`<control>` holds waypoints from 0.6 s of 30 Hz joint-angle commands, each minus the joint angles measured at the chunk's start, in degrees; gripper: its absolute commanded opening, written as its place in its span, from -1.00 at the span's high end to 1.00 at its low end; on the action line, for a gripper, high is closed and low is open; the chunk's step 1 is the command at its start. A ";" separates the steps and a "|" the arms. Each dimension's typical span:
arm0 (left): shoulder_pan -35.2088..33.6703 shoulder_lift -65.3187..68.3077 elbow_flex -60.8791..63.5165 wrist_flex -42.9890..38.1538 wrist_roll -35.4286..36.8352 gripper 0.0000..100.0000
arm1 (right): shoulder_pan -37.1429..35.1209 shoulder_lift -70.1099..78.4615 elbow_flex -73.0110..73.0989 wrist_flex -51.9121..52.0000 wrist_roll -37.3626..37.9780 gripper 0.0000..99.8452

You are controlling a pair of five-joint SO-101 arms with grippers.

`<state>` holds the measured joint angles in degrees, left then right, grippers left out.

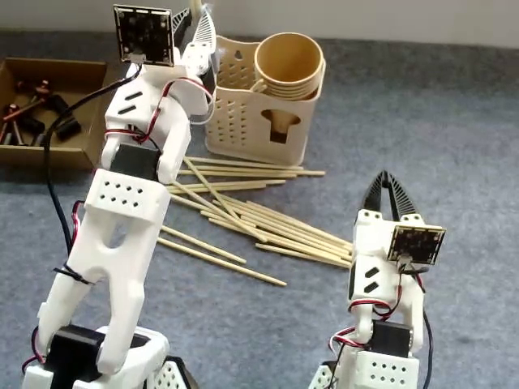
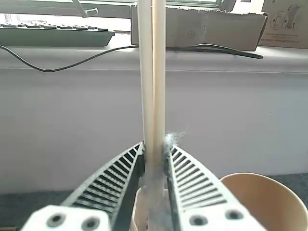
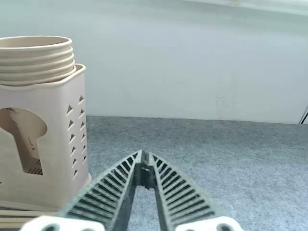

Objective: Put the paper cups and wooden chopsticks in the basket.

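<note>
A beige perforated basket stands at the back of the grey mat, with a stack of paper cups nested in its right side. My left gripper is above the basket's left side, shut on two wooden chopsticks that stand upright; a cup rim shows just below. Several loose chopsticks lie scattered on the mat in front of the basket. My right gripper is held well above the mat near the front right, shut and holding nothing, with the basket and cups to one side ahead.
A brown cardboard box with small dark and red parts stands at the back left. A pale wall runs behind the mat. Open grey mat lies right of the basket and around the right arm.
</note>
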<state>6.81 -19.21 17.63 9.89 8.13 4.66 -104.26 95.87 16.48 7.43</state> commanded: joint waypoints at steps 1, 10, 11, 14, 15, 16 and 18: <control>-0.57 -0.13 -3.30 -2.99 0.26 0.99 | 0.13 -0.84 1.71 0.13 0.26 0.98; -0.66 5.14 -5.93 -4.84 0.18 0.99 | 0.13 -0.84 1.71 0.13 0.44 0.98; -0.66 6.02 -6.64 -4.84 0.18 0.99 | 0.13 -0.84 1.71 0.13 0.44 0.98; -1.45 8.40 -8.48 -4.84 0.35 0.99 | 0.13 -0.84 1.71 0.13 0.44 0.98; -1.54 9.01 -8.84 -4.84 0.35 0.99 | 0.13 -0.84 1.71 0.13 0.44 0.98; -1.71 9.54 -9.01 -4.84 0.35 0.99 | 0.13 -0.84 1.71 0.13 0.44 0.98; -1.80 9.98 -8.57 -4.75 0.35 0.99 | 0.13 -0.84 1.71 0.13 0.44 0.98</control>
<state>5.76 -9.10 12.00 6.11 8.04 4.66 -104.26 95.87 16.48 7.43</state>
